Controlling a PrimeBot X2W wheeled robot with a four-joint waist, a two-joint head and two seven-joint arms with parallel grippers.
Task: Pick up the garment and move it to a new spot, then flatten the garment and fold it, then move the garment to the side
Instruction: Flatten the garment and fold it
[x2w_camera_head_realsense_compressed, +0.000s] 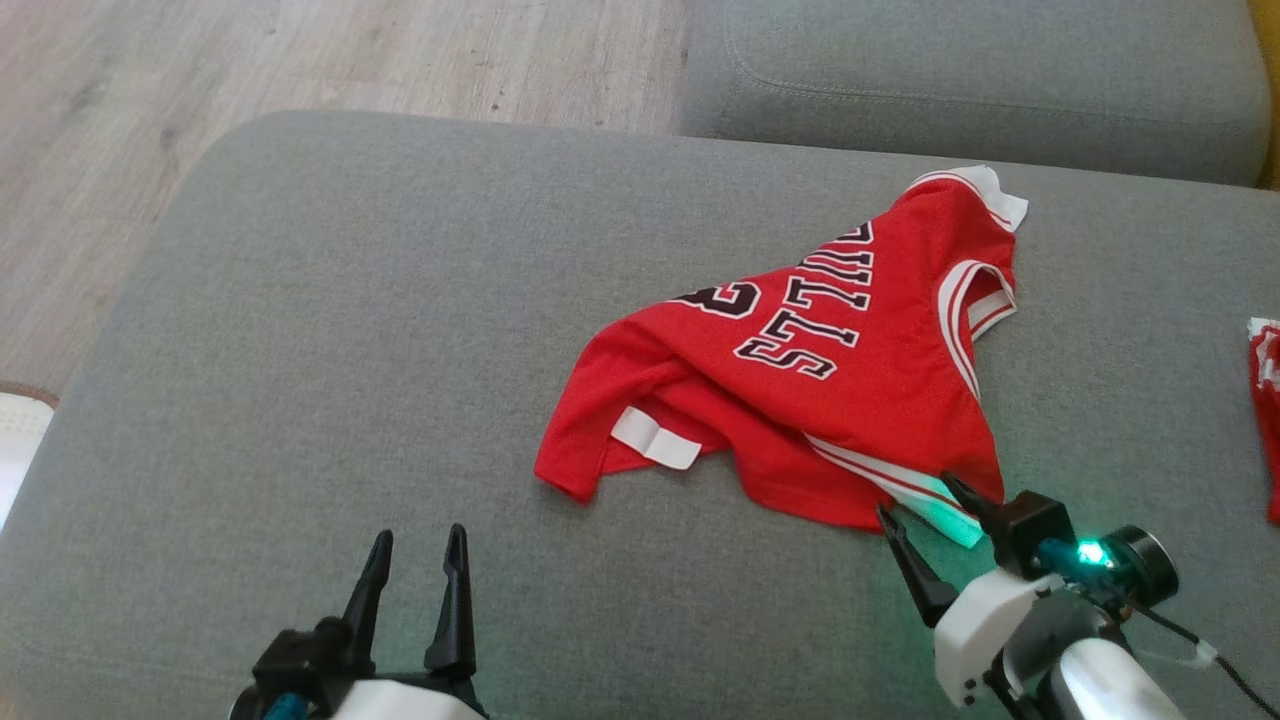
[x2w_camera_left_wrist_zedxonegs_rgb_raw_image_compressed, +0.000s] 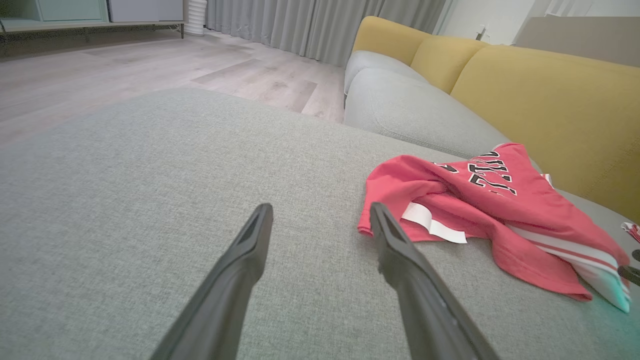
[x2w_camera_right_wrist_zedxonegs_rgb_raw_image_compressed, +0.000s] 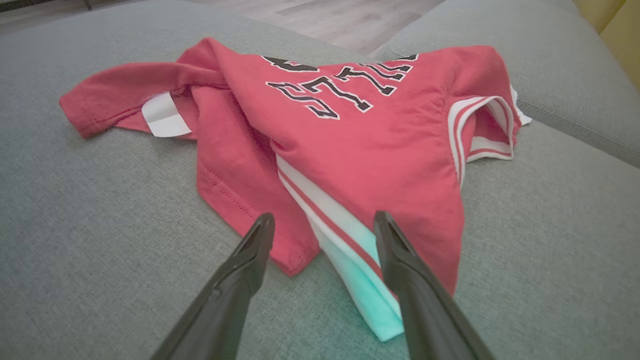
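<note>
The garment is a red jersey with black-and-white lettering and white trim, lying crumpled on the grey sofa cushion, right of centre. My right gripper is open at the jersey's near right corner, its fingers straddling the white striped edge without clamping it. In the right wrist view the garment spreads out beyond the open fingers. My left gripper stands open at the lower left, on bare cushion, well short of the garment's left end.
A second grey cushion lies beyond the seam at the back right, with yellow backrests behind. Wood floor runs past the cushion's far and left edges. Another red cloth shows at the right edge.
</note>
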